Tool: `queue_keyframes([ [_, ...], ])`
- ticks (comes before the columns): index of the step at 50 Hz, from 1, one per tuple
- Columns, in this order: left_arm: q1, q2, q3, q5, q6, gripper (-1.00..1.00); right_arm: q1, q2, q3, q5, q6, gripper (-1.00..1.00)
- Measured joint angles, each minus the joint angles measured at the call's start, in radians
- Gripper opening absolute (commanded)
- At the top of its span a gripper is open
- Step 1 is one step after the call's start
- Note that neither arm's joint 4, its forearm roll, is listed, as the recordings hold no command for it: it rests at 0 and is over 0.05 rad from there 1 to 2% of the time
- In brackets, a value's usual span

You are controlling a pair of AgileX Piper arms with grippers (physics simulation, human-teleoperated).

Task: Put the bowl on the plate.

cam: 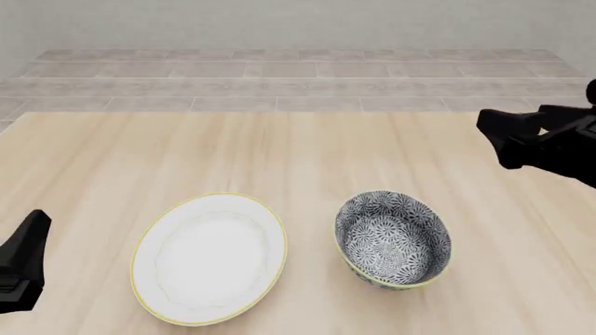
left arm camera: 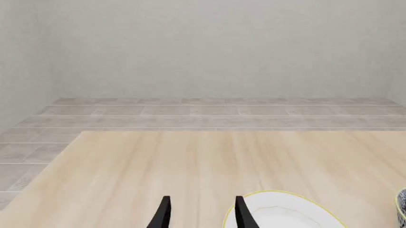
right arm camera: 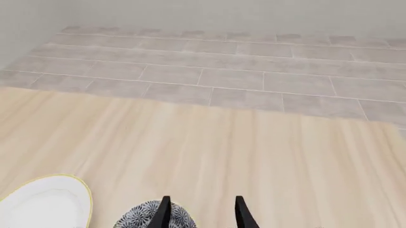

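The bowl [cam: 393,239], deep with a dark blue-grey and white floral pattern, stands upright on the table right of centre. Just to its left, apart from it, lies the white plate [cam: 209,258] with its yellow rim. My left gripper [left arm camera: 203,216] is open and empty, with the plate [left arm camera: 285,211] close beside one finger. A sliver of the bowl [left arm camera: 401,204] shows at that view's edge. My right gripper [right arm camera: 201,213] is also open and empty, above the table behind the bowl [right arm camera: 142,216], and the plate [right arm camera: 47,202] shows further off. The left arm [cam: 24,269] sits at the near left, the right arm [cam: 545,139] at the far right.
The light wooden table [cam: 298,153] holds only the plate and the bowl. Beyond its far edge lies a grey tiled floor [cam: 298,77], ending at a plain pale wall.
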Motion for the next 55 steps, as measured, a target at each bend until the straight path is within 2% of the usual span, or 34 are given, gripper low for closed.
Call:
queue_keyframes([
  [9, 0.0, 0.0, 0.0, 0.0, 0.0, 1.0, 0.025, 0.077, -0.031, 0.009, 0.036, 1.0],
  [23, 0.0, 0.0, 0.0, 0.0, 0.0, 1.0, 0.042, 0.17, -0.045, 0.017, 0.053, 1.0],
  [45, 0.0, 0.0, 0.0, 0.0, 0.0, 1.0, 0.046, 0.234, -0.007, -0.002, 0.058, 1.0],
  [55, 0.0, 0.0, 0.0, 0.0, 0.0, 1.0, 0.051, 0.261, 0.031, -0.035, 0.084, 1.0],
])
